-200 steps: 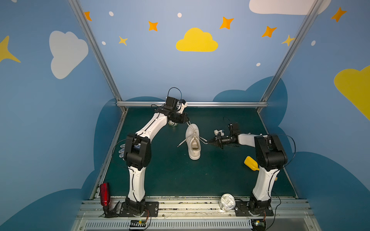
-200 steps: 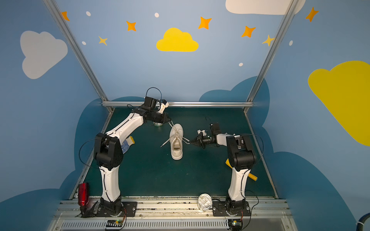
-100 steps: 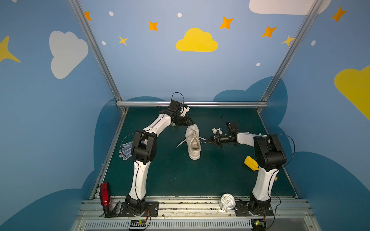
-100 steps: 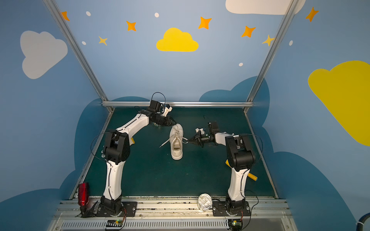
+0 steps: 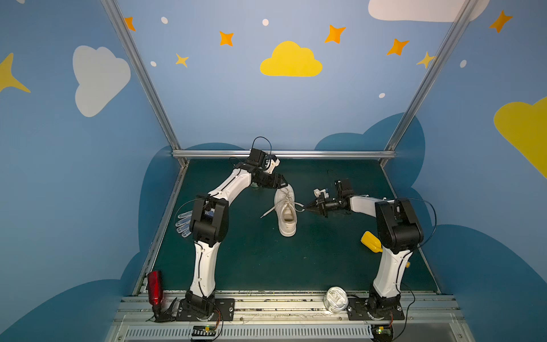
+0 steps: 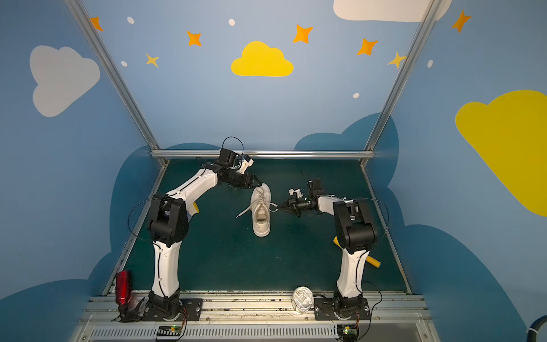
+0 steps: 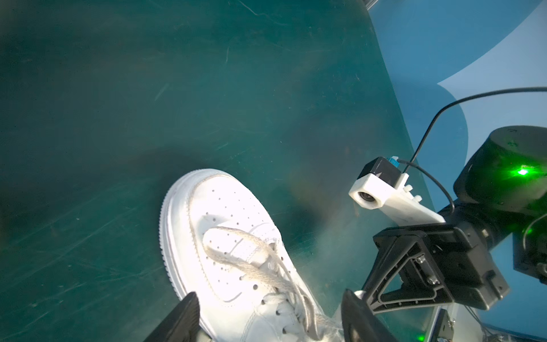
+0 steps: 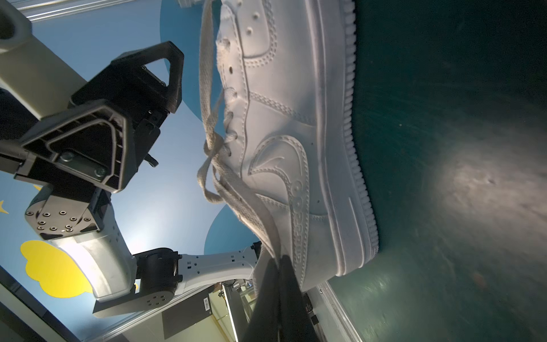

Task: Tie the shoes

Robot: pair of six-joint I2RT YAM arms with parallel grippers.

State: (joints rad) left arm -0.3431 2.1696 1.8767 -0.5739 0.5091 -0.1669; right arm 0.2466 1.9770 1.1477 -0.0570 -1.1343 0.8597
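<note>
Risks dragging white sneaker (image 5: 286, 211), centre of green mat (image 5: 251, 260), or slackening half-knot (image 8: 212, 148) by tugging lace (image 8: 260, 219) with right gripper (image 5: 306, 209) pinched shut on it and left gripper (image 7: 270, 296) open over toe, holding nothing.

top views: high, front, whole scene | wrists: close, opposite sides of sneaker (image 7: 231, 237)

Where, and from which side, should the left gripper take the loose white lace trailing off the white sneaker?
Take the loose flat white lace midway along its free stretch, away from the white low-top sneaker. Come down from above with the left gripper turned across the lace: it is thin, flat and lies low, so a sideways approach would probably miss it.
</note>
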